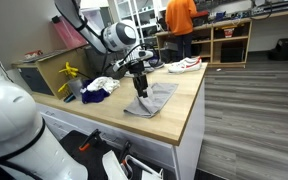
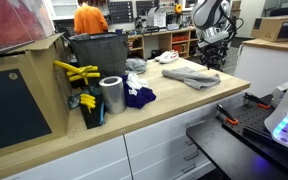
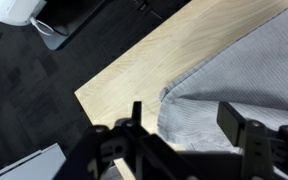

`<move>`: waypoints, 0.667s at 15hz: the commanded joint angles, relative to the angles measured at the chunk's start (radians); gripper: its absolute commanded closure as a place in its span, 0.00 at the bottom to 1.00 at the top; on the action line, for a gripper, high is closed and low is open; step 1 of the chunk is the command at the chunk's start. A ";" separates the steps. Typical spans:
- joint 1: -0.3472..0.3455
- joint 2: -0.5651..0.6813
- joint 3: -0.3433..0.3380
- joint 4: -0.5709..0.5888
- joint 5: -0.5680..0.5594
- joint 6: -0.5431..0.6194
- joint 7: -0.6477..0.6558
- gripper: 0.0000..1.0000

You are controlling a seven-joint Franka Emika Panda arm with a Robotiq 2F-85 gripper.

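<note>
- Left of the end effector (image 3: 184, 118): a blue and white cloth pile, with a metal can beyond it.
- Directly under it: the near corner of the gray cloth (image 3: 234, 70). The fingers are spread apart with nothing pinched between them.
- Right of it: the rest of the cloth, with its long axis running diagonally away.
- Arm pose: wrist pointing down at a tilt, low over the cloth in both exterior views.

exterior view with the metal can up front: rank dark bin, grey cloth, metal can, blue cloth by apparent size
1. dark bin
2. grey cloth
3. metal can and blue cloth look alike; both nearer the camera, so unsure
</note>
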State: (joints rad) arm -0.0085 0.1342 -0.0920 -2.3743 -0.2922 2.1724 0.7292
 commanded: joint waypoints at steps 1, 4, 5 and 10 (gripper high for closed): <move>0.036 0.009 0.042 0.034 0.016 0.004 -0.001 0.00; 0.063 0.046 0.066 0.098 0.003 -0.005 0.020 0.00; 0.071 0.056 0.069 0.117 0.003 0.001 0.037 0.00; 0.069 0.034 0.062 0.074 0.005 0.001 0.008 0.00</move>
State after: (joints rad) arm 0.0569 0.1679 -0.0271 -2.3020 -0.2883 2.1758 0.7386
